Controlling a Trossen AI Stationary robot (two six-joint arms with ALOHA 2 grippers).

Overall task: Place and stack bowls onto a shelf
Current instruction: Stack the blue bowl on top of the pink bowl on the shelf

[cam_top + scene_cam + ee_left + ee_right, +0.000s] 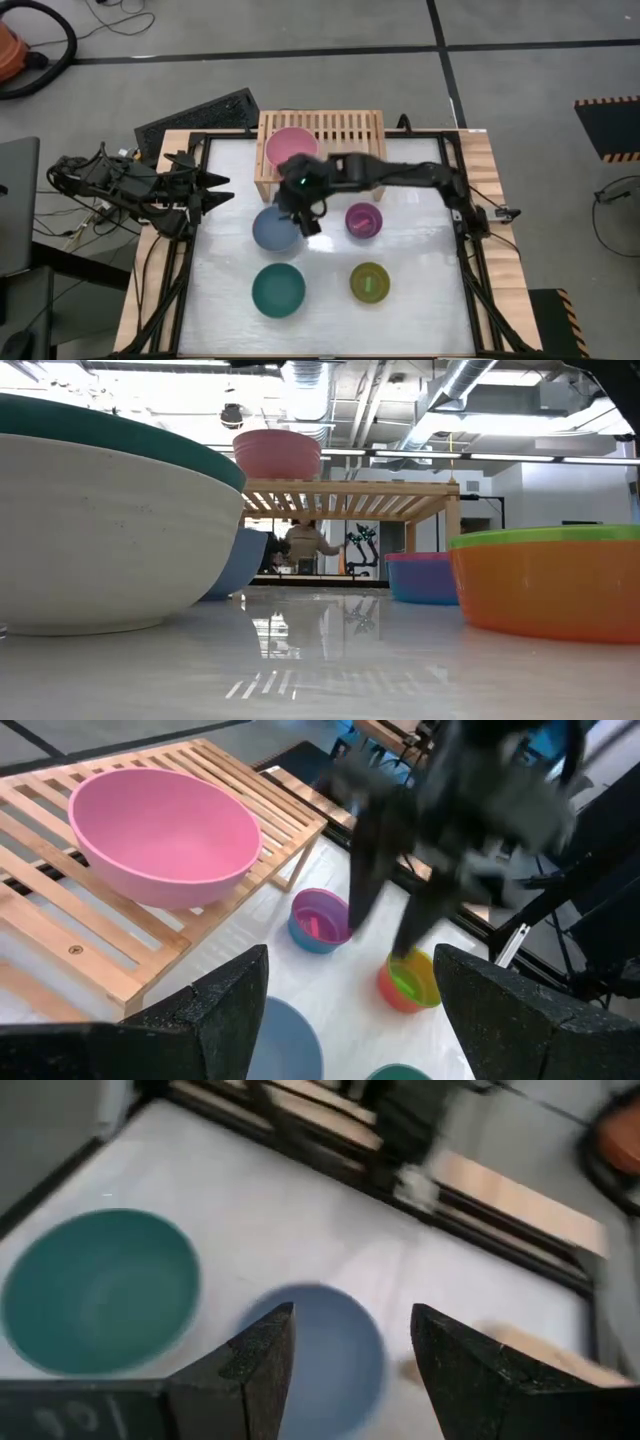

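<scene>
A pink bowl (292,148) stands on the slatted top of the light-wood shelf (345,128) at the far edge. A blue-grey bowl (275,229) rests on the table in front of the shelf. My right gripper (306,222) hovers open over that bowl's right rim, and the bowl shows between its fingers in the right wrist view (325,1352). A purple bowl (363,219) sits inside a cyan one (420,578). A teal bowl (278,290) sits inside a cream-white one (95,540). An olive-green bowl (370,283) sits inside an orange-red one (545,590). My left gripper (222,190) waits open at the table's left edge.
A black speckled panel (200,115) lies beyond the table's far left corner. A dark frame (460,230) borders the white table top. Bare table lies between the four bowl groups and along the near edge. A person (305,545) sits in the room behind the shelf.
</scene>
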